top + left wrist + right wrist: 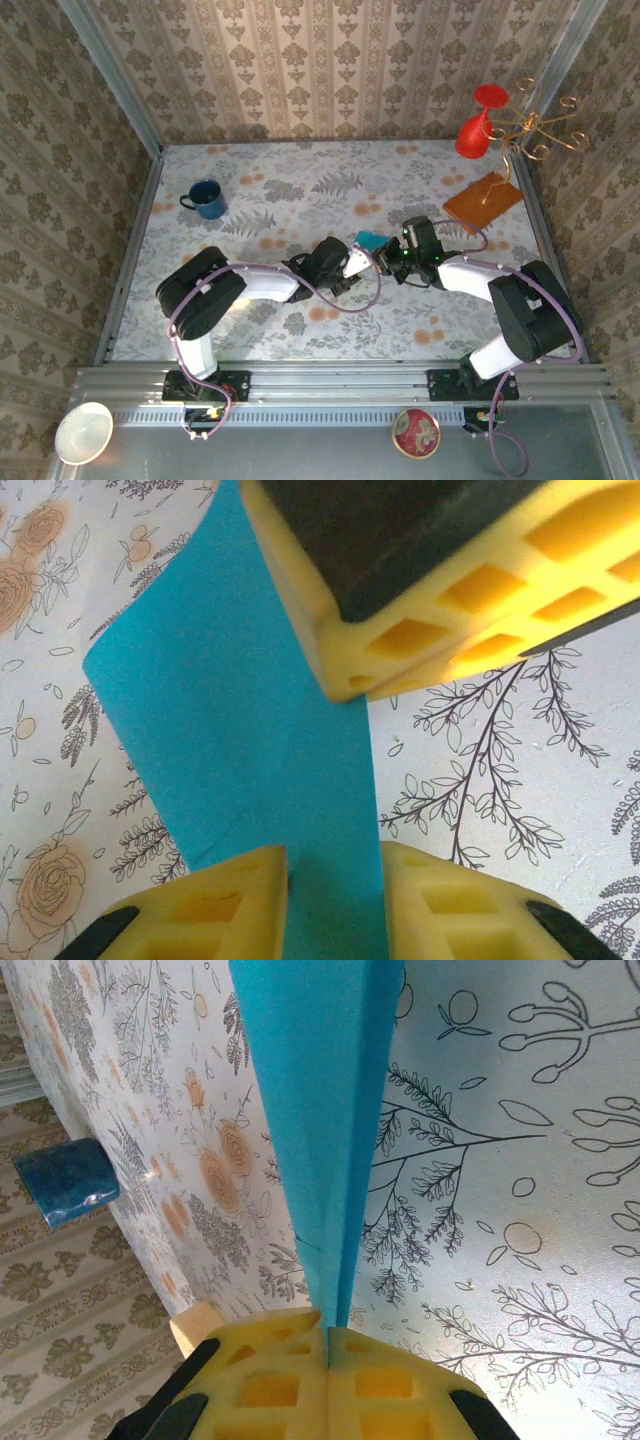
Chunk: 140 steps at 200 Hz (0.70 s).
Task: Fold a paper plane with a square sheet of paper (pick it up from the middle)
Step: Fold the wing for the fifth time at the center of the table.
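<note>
Top view: left gripper (355,262) and right gripper (388,256) meet tip to tip, with one folded teal paper sheet (370,239) between them. One blue mug (205,198) well left, one orange-brown sheet (483,201) behind right gripper.
Left wrist: left jaws parted, astride the sheet.
Right wrist: right gripper clamped on sheet's fold, bare table (520,1260) both sides.

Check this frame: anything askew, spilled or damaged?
Nothing spilled or damaged. The orange-brown sheet lies skewed to the table edges at back right. The teal paper is folded and pinched in the right gripper, as intended.
</note>
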{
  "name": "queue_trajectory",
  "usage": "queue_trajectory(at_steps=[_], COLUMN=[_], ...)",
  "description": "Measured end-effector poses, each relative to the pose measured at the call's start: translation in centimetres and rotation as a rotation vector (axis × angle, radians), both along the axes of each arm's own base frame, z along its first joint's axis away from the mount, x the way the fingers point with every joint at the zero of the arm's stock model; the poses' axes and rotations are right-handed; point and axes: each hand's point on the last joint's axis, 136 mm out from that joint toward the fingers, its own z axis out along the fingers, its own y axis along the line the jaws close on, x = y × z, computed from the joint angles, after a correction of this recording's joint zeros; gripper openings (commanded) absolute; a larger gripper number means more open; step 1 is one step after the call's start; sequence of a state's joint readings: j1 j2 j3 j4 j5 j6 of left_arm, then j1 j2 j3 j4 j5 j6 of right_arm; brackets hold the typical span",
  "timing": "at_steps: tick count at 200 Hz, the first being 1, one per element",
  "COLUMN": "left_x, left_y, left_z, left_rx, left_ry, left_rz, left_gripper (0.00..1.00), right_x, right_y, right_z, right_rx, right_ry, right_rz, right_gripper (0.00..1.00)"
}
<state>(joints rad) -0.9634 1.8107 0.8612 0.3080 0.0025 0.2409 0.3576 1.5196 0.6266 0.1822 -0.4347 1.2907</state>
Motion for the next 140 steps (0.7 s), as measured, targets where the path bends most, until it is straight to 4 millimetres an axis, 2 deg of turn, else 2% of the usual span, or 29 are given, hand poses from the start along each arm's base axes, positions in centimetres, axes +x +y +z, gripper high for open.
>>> queue_trajectory(at_steps=[34,72,93,122,140], left_x=[-0.1,-0.1,-0.1,0.2,0.3], left_y=[0.1,0.3,0.6,0.8,0.9], left_z=[-0.6,-0.9,-1.1,-1.1,-1.0], left_rx=[0.004,-0.011,-0.028,-0.064,-0.091], left_ry=[0.004,0.020,0.052,0.107,0.146], left_rz=[0.000,0.004,0.014,0.032,0.041], left_gripper=[0.19,0.16,0.16,0.16,0.17], right_x=[-0.1,0.0,0.0,0.1,-0.1], right_y=[-0.1,-1.2,-2.4,-4.1,-5.0], right_z=[-0.1,-0.4,-0.1,0.8,0.6], right_rx=[-0.003,-0.024,-0.058,-0.111,-0.148], right_ry=[0.005,0.023,0.014,-0.029,-0.031], right_rz=[0.000,-0.018,-0.029,-0.036,-0.035], right_gripper=[0.20,0.46,0.56,0.60,0.62])
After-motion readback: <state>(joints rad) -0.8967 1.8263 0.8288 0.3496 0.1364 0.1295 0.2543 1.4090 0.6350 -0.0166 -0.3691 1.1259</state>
